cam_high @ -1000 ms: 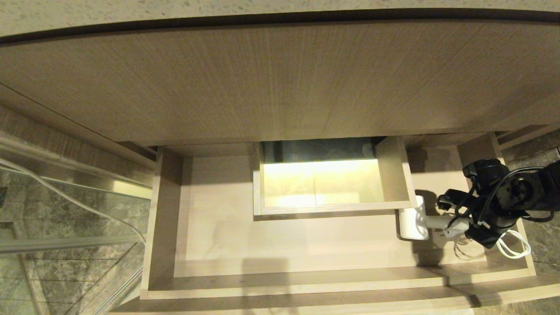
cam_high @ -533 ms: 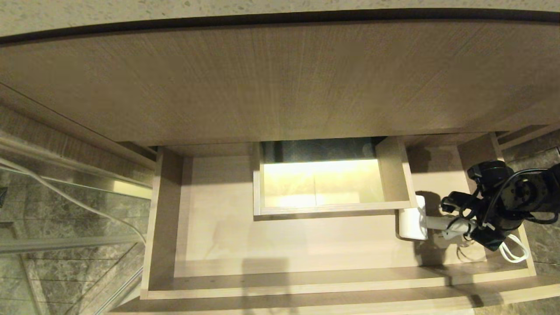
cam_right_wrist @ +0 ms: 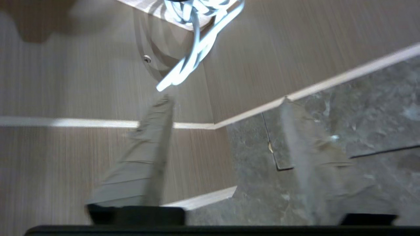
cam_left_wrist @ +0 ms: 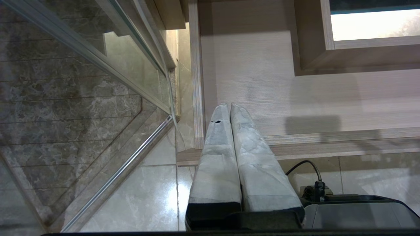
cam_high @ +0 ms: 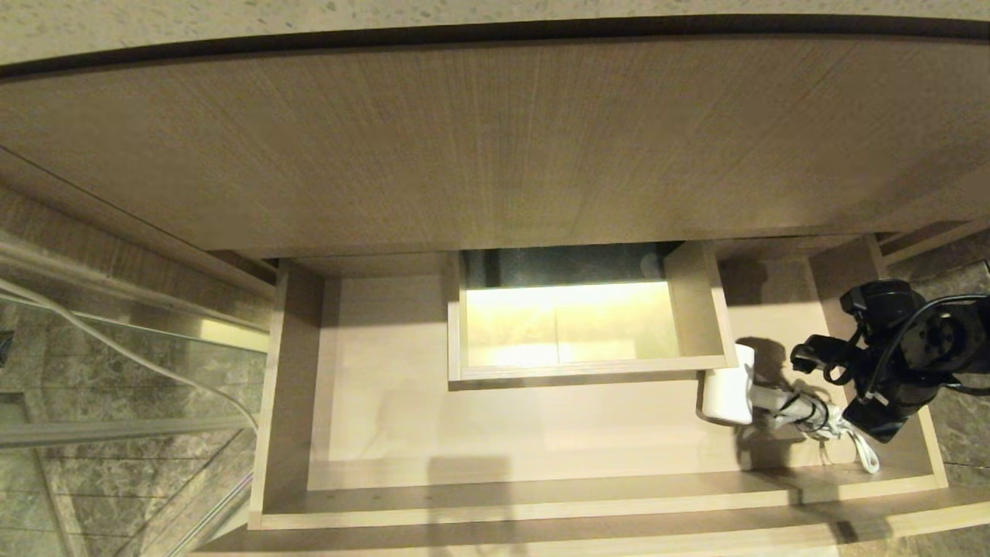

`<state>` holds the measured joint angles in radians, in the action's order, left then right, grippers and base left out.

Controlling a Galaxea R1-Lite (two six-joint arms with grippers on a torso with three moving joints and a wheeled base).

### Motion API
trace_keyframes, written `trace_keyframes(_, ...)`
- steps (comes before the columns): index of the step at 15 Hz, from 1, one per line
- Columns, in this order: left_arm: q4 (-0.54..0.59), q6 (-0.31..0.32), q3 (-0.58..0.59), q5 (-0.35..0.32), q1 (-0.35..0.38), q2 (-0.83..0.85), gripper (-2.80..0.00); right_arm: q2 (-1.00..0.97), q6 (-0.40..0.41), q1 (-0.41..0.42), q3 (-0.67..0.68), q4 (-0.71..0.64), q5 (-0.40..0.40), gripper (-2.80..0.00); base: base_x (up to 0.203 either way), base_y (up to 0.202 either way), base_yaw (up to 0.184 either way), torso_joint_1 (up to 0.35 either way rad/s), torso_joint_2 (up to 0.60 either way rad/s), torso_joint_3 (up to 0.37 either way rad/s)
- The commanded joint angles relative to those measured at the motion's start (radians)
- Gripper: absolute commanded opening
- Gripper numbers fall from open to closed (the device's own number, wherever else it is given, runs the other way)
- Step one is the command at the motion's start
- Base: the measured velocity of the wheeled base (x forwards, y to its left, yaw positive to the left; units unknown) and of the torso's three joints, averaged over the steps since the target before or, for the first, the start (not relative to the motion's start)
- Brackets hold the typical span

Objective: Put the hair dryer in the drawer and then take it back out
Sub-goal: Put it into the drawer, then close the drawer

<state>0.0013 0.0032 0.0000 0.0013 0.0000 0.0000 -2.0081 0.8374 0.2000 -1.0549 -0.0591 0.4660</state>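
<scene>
The drawer [cam_high: 541, 495] stands pulled out, a boxed cutout [cam_high: 588, 365] in its middle. On its floor at the right lies the white hair dryer [cam_high: 727, 396], barrel beside the cutout's front right corner, handle pointing right. Its looped cord [cam_high: 855, 445] trails toward the right wall and also shows in the right wrist view [cam_right_wrist: 197, 42]. My right gripper [cam_high: 839, 391] hovers just right of the handle, open, fingers [cam_right_wrist: 154, 141] spread with nothing between them. My left gripper [cam_left_wrist: 229, 105] is shut and empty, parked by the drawer's front left corner [cam_left_wrist: 197, 144].
A wide wood-grain panel [cam_high: 495, 155] overhangs the back of the drawer. A glass screen with a metal rail [cam_high: 116, 371] stands at the left over marble tiles. The drawer's right wall [cam_high: 928, 441] runs close beside my right arm.
My right gripper has opened and let go of the hair dryer's cord, then drawn back a little to the right. The cord has dropped onto the drawer floor.
</scene>
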Motion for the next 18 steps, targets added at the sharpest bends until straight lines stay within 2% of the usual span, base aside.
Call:
trace_keyframes(1, 0.000, 0.000, 0.000, 0.000, 0.000, 0.000, -2.80, 0.057, 0.005, 0.002, 0.021, 0.005, 0.002, 0.00, 0.000, 0.000, 0.000, 0.000, 0.00, 0.000)
trace_keyframes(3, 0.000, 0.000, 0.000, 0.000, 0.000, 0.000, -2.80, 0.118, 0.017, 0.016, 0.047, 0.007, -0.008, 0.00, 0.000, 0.000, 0.000, 0.000, 0.00, 0.000)
trace_keyframes(4, 0.000, 0.000, 0.000, 0.000, 0.000, 0.000, -2.80, 0.152, 0.048, 0.027, 0.070, 0.008, -0.011, -2.80, 0.000, 0.000, 0.000, 0.000, 0.00, 0.000)
trace_keyframes(6, 0.000, 0.000, 0.000, 0.000, 0.000, 0.000, -2.80, 0.215, 0.090, 0.043, 0.101, 0.021, -0.009, -2.80, 0.000, 0.000, 0.000, 0.000, 0.00, 0.000)
trace_keyframes(12, 0.000, 0.000, 0.000, 0.000, 0.000, 0.000, -2.80, 0.528, 0.107, 0.088, 0.221, 0.021, -0.010, -2.80, 0.000, 0.000, 0.000, 0.000, 0.00, 0.000)
trace_keyframes(14, 0.000, 0.000, 0.000, 0.000, 0.000, 0.000, -2.80, 0.649, 0.118, 0.134, 0.249, -0.069, -0.005, -2.80, 0.000, 0.000, 0.000, 0.000, 0.00, 0.000)
trace_keyframes(16, 0.000, 0.000, 0.000, 0.000, 0.000, 0.000, -2.80, 0.745, 0.119, 0.222, 0.298, -0.198, 0.001, -2.80, 0.000, 0.000, 0.000, 0.000, 0.00, 0.000)
trace_keyframes(18, 0.000, 0.000, 0.000, 0.000, 0.000, 0.000, -2.80, 0.753, 0.119, 0.304, 0.367, -0.224, 0.034, -2.80, 0.000, 0.000, 0.000, 0.000, 0.00, 0.000)
